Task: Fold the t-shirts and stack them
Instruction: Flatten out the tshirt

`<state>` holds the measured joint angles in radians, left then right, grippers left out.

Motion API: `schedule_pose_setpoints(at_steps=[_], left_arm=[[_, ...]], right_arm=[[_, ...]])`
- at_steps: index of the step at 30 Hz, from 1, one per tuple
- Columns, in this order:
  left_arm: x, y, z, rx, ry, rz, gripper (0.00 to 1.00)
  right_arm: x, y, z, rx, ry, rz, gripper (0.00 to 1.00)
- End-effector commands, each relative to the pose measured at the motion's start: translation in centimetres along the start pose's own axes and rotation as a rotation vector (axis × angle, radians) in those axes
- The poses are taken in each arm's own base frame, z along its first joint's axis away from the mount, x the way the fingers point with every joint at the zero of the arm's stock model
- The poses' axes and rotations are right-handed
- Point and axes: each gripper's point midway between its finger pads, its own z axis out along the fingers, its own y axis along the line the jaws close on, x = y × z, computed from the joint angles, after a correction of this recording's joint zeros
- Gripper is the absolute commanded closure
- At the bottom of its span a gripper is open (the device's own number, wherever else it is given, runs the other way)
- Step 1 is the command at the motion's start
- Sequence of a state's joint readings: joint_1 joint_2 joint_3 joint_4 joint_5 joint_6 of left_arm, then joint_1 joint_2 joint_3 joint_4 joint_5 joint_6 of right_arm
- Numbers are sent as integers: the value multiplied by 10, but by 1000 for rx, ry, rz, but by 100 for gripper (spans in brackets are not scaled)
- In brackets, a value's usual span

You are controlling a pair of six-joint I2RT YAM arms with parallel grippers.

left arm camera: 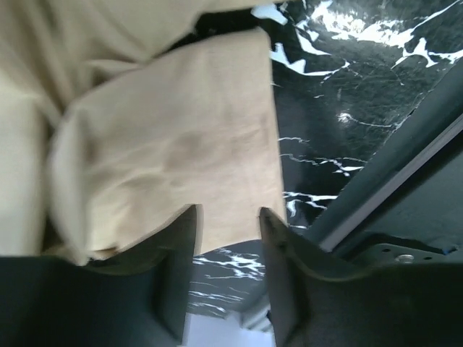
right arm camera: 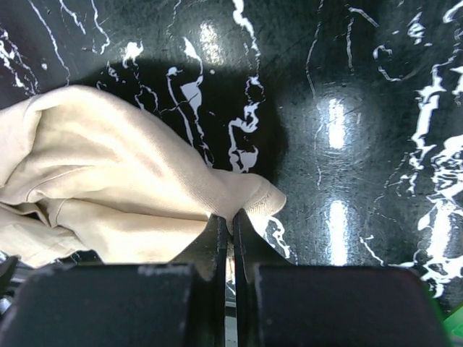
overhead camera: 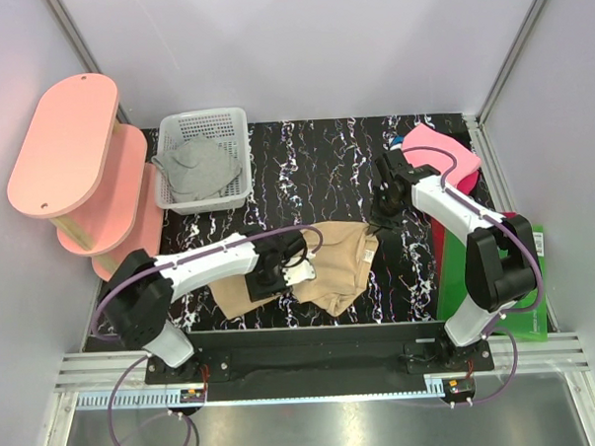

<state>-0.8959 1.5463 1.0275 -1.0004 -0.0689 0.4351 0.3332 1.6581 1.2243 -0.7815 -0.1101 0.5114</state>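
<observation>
Tan t-shirt (overhead camera: 334,266) lies crumpled by the middle of the table's (overhead camera: 305,173) near edge. The right gripper (right arm camera: 231,217) looks clamped on its far right corner. The left gripper (left arm camera: 228,212) stands parted, a cloth edge at its gap. Seat that edge deep before closing, with the cloth taut between the grippers.

A white mesh basket (overhead camera: 209,115) sits on the black marbled table (overhead camera: 315,173) beside a pink shelf (overhead camera: 62,144)

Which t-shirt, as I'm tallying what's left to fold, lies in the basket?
The grey t-shirt, crumpled in the white mesh basket at back left. The tan t-shirt lies on the table between the arms; the pink t-shirt sits at back right.
</observation>
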Motion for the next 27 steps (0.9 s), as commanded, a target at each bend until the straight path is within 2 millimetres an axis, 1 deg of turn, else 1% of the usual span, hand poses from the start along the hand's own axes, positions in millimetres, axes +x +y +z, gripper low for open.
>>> schedule_pose_setpoints(at_steps=[1, 2, 4, 6, 7, 10, 12, 15, 16, 18, 19, 20, 21, 23, 25, 26, 27], left_arm=[[-17, -1, 12, 19, -37, -48, 52], [-20, -2, 14, 28, -36, -51, 51], [-26, -2, 22, 44, -28, -66, 38], [-32, -2, 24, 54, -33, -72, 34], [-38, -5, 25, 77, -46, -73, 33], [-46, -2, 27, 74, -61, -80, 32], [-50, -1, 28, 73, -67, -88, 32], [-52, -2, 36, 82, -57, -96, 34], [-49, -2, 41, 84, -42, -95, 37], [-49, -1, 48, 74, -37, -96, 54], [-45, -1, 52, 69, -22, -94, 61], [-42, -1, 55, 70, -18, -97, 71], [-42, 0, 58, 67, -21, -100, 73], [-36, 1, 62, 72, -11, -114, 77], [-31, 4, 63, 72, -10, -129, 81], [-30, 6, 63, 71, -12, -134, 85], [-30, 8, 59, 64, -25, -136, 95]], right_arm=[[-1, 5, -1, -42, -8, -1, 100], [-1, 6, -1, -45, -10, -2, 100], [2, 5, 1, -46, 2, -1, 100], [4, 4, 2, -47, 4, 1, 100], [5, 4, 2, -49, 3, -1, 100], [6, 4, 2, -54, 5, -1, 100], [7, 4, 1, -56, 6, -1, 100], [8, 4, 2, -56, 12, -2, 100], [9, 4, 1, -59, 13, 0, 100], [9, 5, 1, -65, 13, -1, 100], [8, 6, -1, -67, 7, -3, 100], [8, 6, -2, -69, 5, -5, 100], [7, 7, -3, -71, 1, -4, 100], [6, 7, -5, -72, -7, -8, 100], [5, 8, -7, -77, -12, -8, 100], [4, 8, -8, -78, -14, -10, 100], [4, 9, -9, -79, -17, -10, 100]])
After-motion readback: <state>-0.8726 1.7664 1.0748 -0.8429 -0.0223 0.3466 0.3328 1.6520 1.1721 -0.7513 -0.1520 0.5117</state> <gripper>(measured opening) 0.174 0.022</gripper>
